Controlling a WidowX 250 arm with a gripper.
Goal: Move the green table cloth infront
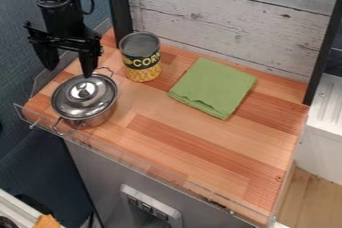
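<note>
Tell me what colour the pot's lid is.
The lid is shiny silver, showing best in the camera view.

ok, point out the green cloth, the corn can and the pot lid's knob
green cloth (214, 88): camera view, middle of its top face
corn can (141, 61): camera view, label on its side
lid's knob (83, 89): camera view, top of the knob

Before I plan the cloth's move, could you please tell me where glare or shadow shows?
In the camera view, bright glare sits on the round silver metal lid around its knob; the folded green cloth is fairly evenly lit, with a thin shadow along its near edge; the black two-finger gripper is mostly dark.
</note>
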